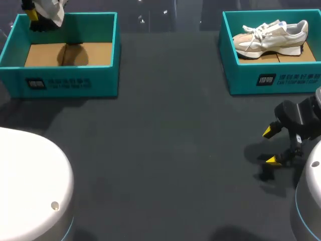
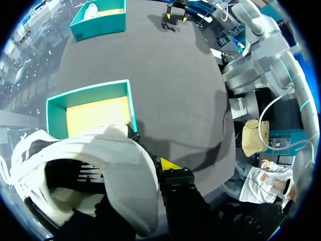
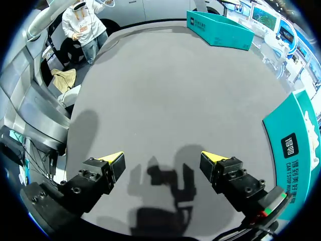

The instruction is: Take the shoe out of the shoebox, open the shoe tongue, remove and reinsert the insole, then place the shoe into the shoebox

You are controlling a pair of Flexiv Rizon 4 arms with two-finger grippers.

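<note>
The step in hand looks like the first one, taking the shoe out. The left gripper (image 1: pixel 33 16) hangs above the far corner of the left shoebox (image 1: pixel 65 83), its fingers closed on a white shoe (image 2: pixel 115 165), and the box's cardboard floor lies bare beneath. The same pose would also fit the final return, and nothing here settles which. The right gripper (image 1: pixel 271 146) hovers low over the dark counter (image 1: pixel 165 140) with its 2 fingers spread wide and nothing between them, just in front of the right shoebox (image 1: pixel 276 80), where a second shoe (image 1: pixel 271 35) lies on its side. If this is the take-out, the next move calls for carrying the white shoe clear of the box wall and setting it sole-down on the open counter between the 2 arms, within reach of the free gripper, so that the tongue can be pulled back. The head view shows both boxes and both arms at once, but the white shoe is cut off at the frame edge. The left wrist view shows the shoe close, its dark opening and loose laces, with 1 yellow fingertip (image 2: pixel 169 164) beside it and the other hidden; whether the insole is seated cannot be told. The right wrist view alone shows the gap between the open fingers plainly.
</note>
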